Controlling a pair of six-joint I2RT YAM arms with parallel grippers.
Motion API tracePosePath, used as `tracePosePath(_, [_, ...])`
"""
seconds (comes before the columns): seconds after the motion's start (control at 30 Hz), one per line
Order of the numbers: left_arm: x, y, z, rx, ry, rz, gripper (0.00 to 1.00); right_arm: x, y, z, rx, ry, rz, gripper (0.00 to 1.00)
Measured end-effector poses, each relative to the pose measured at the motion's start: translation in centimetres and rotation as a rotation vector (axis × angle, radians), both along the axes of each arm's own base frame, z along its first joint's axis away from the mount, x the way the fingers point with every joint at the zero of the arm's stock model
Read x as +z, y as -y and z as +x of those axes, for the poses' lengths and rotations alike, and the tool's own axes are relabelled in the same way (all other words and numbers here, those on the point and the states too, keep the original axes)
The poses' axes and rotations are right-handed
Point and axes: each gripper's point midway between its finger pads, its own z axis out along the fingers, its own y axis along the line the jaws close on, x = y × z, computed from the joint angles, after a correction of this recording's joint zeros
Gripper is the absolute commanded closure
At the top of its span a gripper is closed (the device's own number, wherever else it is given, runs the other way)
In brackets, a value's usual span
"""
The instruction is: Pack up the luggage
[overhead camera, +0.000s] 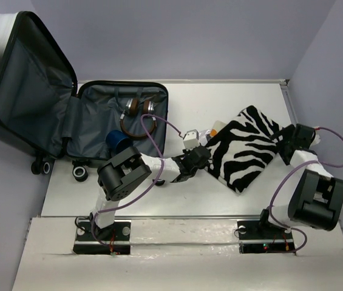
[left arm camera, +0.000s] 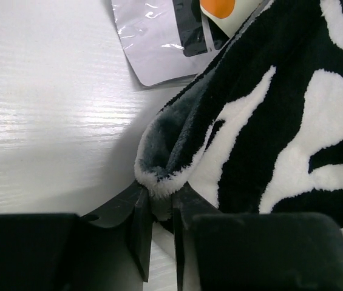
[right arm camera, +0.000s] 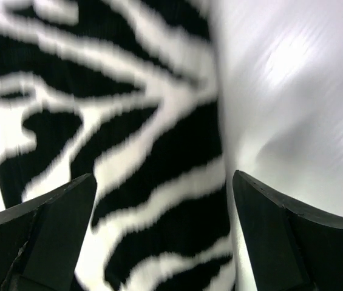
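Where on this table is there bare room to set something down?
Bare table lies between the zebra blanket and the back wall, and along the near edge. Crowded: the gap between luggage and blanket, filled by the left tool and a white packet.

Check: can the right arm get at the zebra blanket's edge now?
Probably yes. The right gripper is open with the edge of the zebra blanket between its fingers, nothing lying over it there. The left gripper pinches the opposite corner.

Bright, even light; glare streaks the table (right arm camera: 292, 73), and the right wrist view is blurred.
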Motion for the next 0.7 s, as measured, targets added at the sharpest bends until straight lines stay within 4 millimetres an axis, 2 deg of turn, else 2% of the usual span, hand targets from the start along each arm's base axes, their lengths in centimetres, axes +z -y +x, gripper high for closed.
tracePosePath(0.1, [0.2, 0.2, -0.1, -0.009, 0.02, 0.008, 0.87, 0.2, 3.4, 1.4, -0.092, -0.004, -0.037, 0.05])
tracePosePath(0.13, [0.3, 0.2, -0.1, -0.013, 0.03, 0.016, 0.88, -0.2, 4.6, 1.6, -0.122, -0.018, -0.04, 0.13])
tracePosePath(0.17, [0.4, 0.3, -0.2, -0.016, 0.04, 0.023, 0.89, -0.8, 5.5, 1.6, -0.146, -0.034, -0.038, 0.16])
tracePosePath(0.27, [0.5, 0.4, -0.4, -0.027, 0.065, 0.045, 0.94, -3.2, 6.8, 1.7, -0.183, -0.093, -0.017, 0.18])
tracePosePath(0.33, [0.6, 0.5, -0.4, -0.032, 0.076, 0.053, 0.94, -2.8, 7.5, 3.2, -0.183, -0.067, -0.022, 0.19])
tracePosePath(0.43, [0.7, 0.5, -0.4, -0.04, 0.088, 0.061, 0.94, -3.0, 8.0, 5.2, -0.163, -0.048, -0.013, 0.37])
tracePosePath(0.7, [0.6, 0.4, -0.5, -0.058, 0.111, 0.065, 0.94, -3.4, 8.7, 7.6, -0.137, -0.04, -0.003, 0.43])
